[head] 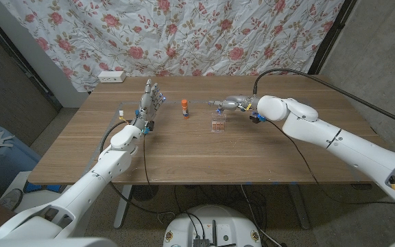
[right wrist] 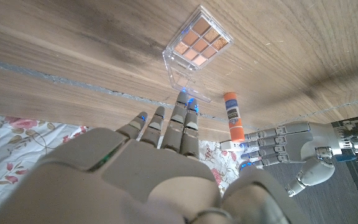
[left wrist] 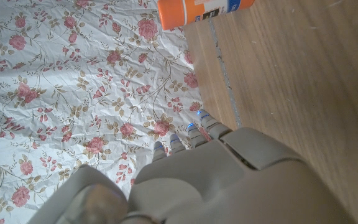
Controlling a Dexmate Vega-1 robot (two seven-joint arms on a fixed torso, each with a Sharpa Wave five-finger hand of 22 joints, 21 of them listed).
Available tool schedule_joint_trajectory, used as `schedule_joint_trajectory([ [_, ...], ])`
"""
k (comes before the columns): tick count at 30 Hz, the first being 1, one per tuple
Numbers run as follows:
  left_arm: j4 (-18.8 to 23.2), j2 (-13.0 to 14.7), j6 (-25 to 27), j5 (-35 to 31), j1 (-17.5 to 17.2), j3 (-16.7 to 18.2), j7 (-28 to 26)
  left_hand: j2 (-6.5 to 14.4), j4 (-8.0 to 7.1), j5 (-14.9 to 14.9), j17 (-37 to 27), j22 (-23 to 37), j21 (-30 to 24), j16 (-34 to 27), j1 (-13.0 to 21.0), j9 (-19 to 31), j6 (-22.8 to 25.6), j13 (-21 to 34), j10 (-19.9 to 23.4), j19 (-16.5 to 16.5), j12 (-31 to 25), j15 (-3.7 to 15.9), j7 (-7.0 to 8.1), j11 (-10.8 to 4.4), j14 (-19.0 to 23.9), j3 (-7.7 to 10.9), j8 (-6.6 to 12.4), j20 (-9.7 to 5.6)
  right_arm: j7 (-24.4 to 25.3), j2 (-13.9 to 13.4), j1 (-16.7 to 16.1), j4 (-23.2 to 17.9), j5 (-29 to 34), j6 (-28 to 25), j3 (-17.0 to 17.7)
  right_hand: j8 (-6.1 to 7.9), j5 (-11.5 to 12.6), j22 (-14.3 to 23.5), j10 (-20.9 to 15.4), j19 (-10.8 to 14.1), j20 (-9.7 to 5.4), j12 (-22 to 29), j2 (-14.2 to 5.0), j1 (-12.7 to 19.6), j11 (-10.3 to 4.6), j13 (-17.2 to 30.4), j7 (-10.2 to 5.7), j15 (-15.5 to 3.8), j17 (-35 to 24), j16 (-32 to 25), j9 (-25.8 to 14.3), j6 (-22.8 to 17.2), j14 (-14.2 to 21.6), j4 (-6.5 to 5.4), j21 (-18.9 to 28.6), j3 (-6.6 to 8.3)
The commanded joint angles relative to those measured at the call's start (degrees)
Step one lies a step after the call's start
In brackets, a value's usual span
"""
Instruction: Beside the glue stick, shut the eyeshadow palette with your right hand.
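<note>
Just past the right hand's fingers point(right wrist: 180, 115) — the open eyeshadow palette point(right wrist: 196, 45).

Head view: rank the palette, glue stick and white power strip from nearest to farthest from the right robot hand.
1. Palette, just in front of the right robot hand.
2. Glue stick, table middle.
3. Power strip, far left edge.

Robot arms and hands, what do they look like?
Both arms are smooth white shells with black cables running along them. The left hand and right hand are grey metal-looking, with jointed fingers that have tiny blue lights near the tips.
</note>
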State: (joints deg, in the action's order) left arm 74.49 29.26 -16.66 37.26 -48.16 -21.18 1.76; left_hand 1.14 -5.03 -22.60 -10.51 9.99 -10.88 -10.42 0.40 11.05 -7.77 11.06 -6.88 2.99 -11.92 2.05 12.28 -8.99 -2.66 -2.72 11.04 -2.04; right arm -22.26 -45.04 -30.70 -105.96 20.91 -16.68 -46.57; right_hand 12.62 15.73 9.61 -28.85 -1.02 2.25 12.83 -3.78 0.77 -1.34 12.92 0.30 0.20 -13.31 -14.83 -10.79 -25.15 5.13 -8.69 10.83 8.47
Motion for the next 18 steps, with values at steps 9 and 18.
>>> schedule_joint_trajectory([
  [9,0.0,0.0,0.0,0.0,0.0,0.0,0.0,-0.2,-0.13,-0.2,-0.2,0.2,-0.4,-0.4,0.5,0.2,-0.1,0.2,0.0,0.5,-0.3,4.06,0.31,-0.53,-0.5,0.19,0.32,-0.49,2.9,-0.8,-4.0,-2.6,2.9,-0.4,1.0,-0.33,0.5,0.0,0.8,0.3,-0.11,-0.6,-2.33,0.4,-0.05,0.2,-0.21,-0.60,0.1,0.2,-0.2,0.5,0.4,-0.02,0.3,-0.07],
  [18,0.0,0.0,0.0,0.0,0.0,0.0,0.0,-0.2,-0.13,-0.2,-0.2,0.2,-0.4,-0.5,0.5,0.2,-0.1,0.2,-0.1,0.4,-0.3,4.10,0.31,-0.49,-0.5,0.20,0.31,-0.47,4.3,-1.4,-6.0,-3.4,3.6,0.5,1.5,-0.46,0.5,0.0,1.4,0.4,-0.08,-0.9,-2.39,0.5,-0.15,0.2,-0.35,-0.68,0.2,0.2,-0.2,0.7,0.4,0.07,0.3,0.02],
])
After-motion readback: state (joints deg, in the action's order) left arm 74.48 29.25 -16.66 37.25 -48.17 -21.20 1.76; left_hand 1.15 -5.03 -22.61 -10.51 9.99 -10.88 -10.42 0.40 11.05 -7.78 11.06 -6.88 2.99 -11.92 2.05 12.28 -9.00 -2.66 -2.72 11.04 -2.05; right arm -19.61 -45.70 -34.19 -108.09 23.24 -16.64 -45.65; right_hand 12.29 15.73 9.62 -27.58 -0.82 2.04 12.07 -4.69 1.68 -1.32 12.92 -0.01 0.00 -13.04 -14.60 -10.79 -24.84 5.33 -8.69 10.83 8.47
